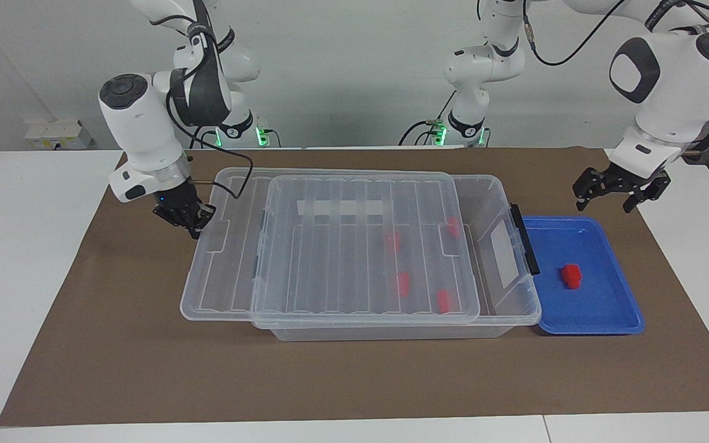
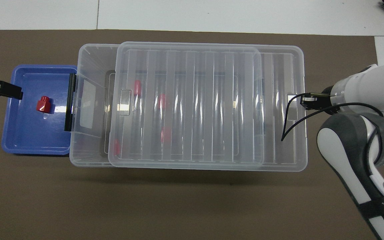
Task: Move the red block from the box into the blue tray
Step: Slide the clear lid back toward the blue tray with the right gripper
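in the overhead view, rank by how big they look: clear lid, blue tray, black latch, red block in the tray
1. clear lid, by far the largest
2. blue tray
3. black latch, long but thin
4. red block, close to the latch in area, so their order is unsure

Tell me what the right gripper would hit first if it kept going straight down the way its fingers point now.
Probably the clear lid: the right gripper points down at the lid's end, toward the right arm's end of the box. Depth is unclear, so it may already touch.
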